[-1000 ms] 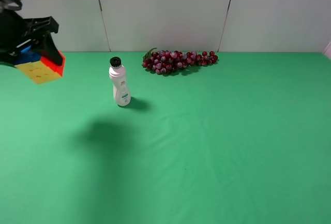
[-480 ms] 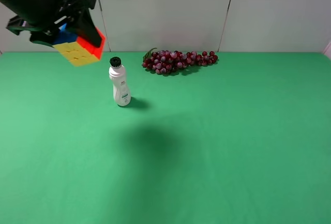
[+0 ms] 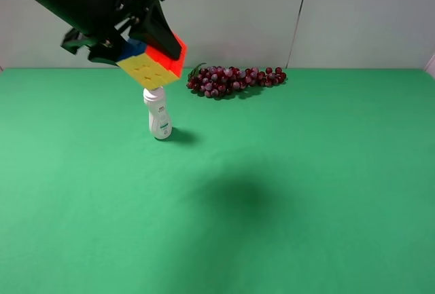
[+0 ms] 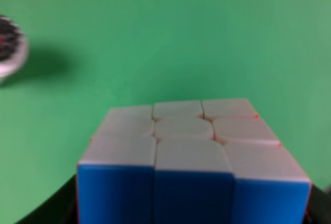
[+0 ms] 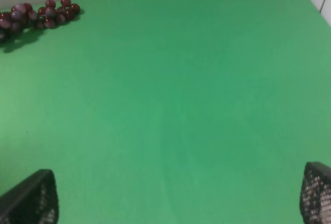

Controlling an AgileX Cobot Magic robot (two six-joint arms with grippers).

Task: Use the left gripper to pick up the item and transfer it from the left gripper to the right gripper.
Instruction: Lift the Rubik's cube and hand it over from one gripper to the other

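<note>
Over the green tabletop (image 3: 306,192), the left claw (image 3: 136,46) is clamped on the puzzle cube (image 3: 151,66), held higher than the white bottle (image 3: 159,114) and close to it. If the grip slips, the cube could fall and topple the bottle. The right claw (image 5: 170,195) is spread wide, far from the bottle. A long reach to meet it risks a misaligned handover.

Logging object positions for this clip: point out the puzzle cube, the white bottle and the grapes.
puzzle cube (image 3: 146,71), exterior high view, on its yellow face.
white bottle (image 3: 160,119), exterior high view, on its body.
grapes (image 3: 231,80), exterior high view, mid-bunch.
</note>
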